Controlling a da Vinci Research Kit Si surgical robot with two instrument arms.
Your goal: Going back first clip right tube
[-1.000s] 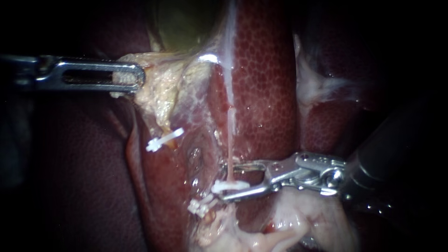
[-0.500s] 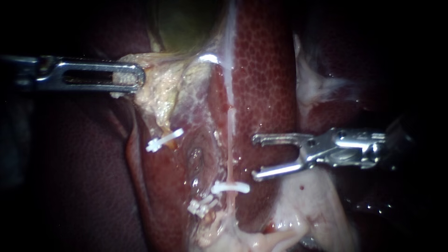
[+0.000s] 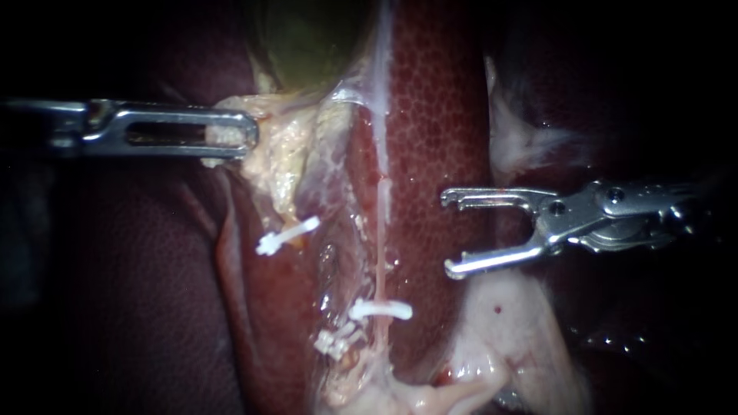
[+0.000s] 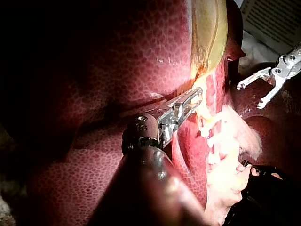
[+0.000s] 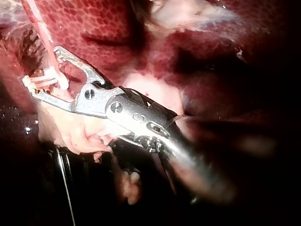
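The right tube (image 3: 380,246) runs as a thin pink strand down over the liver (image 3: 438,115). A white clip (image 3: 380,310) sits across its lower end. My right instrument (image 3: 451,234) stands to the right of the tube, above the clip, jaws open and empty. In the right wrist view the jaws (image 5: 44,70) gape just short of the tube (image 5: 40,28) and clip (image 5: 40,82). My left instrument (image 3: 231,131) is shut on pale yellowish gallbladder tissue (image 3: 273,146) and holds it to the left; the left wrist view shows the same grip (image 4: 188,101).
Another white clip (image 3: 287,234) sits on the left strand, and further clips (image 3: 336,340) lie low beside the right tube. The greenish gallbladder (image 3: 307,38) is above. Pale fatty tissue (image 3: 507,338) lies under the right instrument.
My right instrument has drawn back up and to the right, off the clip, which stays on the right tube. Its jaws now stand open. My left instrument shifted slightly right with its tissue.
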